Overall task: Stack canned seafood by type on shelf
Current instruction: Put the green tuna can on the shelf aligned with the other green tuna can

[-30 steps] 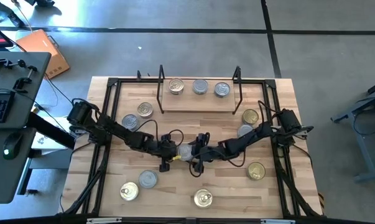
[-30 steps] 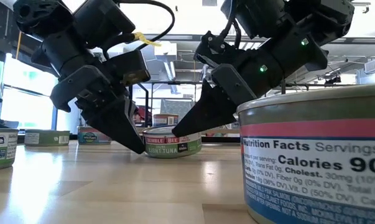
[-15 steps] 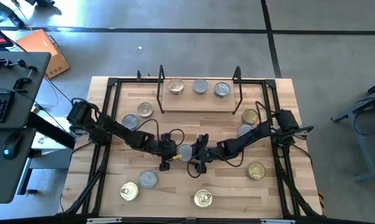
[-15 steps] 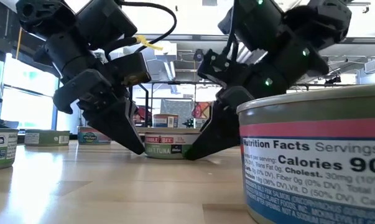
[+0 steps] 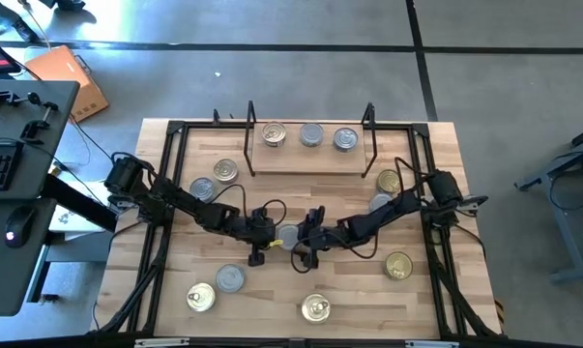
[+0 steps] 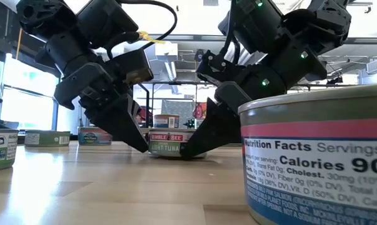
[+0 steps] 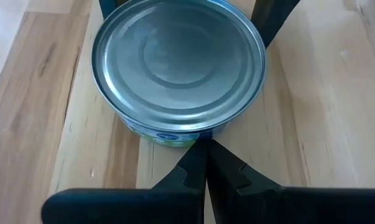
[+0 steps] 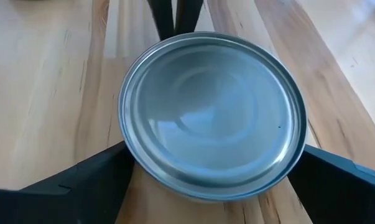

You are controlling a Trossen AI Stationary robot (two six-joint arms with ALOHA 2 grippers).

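Note:
A silver-lidded can of seafood (image 5: pixel 288 235) stands on the table's middle, between my two grippers. My left gripper (image 5: pixel 273 235) is shut, and its tips are at the can's left side. My right gripper (image 5: pixel 302 238) is open and comes from the right. Its two fingers (image 8: pixel 94 180) flank the can (image 8: pixel 212 115). The shelf (image 5: pixel 310 159) stands at the far edge, and three cans rest on its board: a gold-lidded one (image 5: pixel 274 134) and two silver-lidded ones (image 5: pixel 311 135), (image 5: pixel 345 139). My left gripper meets the can's side wall (image 7: pixel 175 138) with its shut fingertips (image 7: pixel 204 149), slanting down from the table's left. The can stands upright on the wood. My right gripper's fingers lie close along the can's wall on both sides; whether they touch it I cannot tell.
Loose cans lie around: two at the left (image 5: pixel 226 171), (image 5: pixel 202 189), two at the right (image 5: pixel 390 181), (image 5: pixel 380 203), and several near the front edge (image 5: pixel 230 278), (image 5: pixel 316 309), (image 5: pixel 398 265). A black frame (image 5: pixel 172 155) runs along the table's sides. In the low view one can (image 6: pixel 313 156) stands close to the camera.
My right gripper has moved a little down, onto the can, and its open fingers now reach farther along the can's sides. My left gripper has stayed shut against the can.

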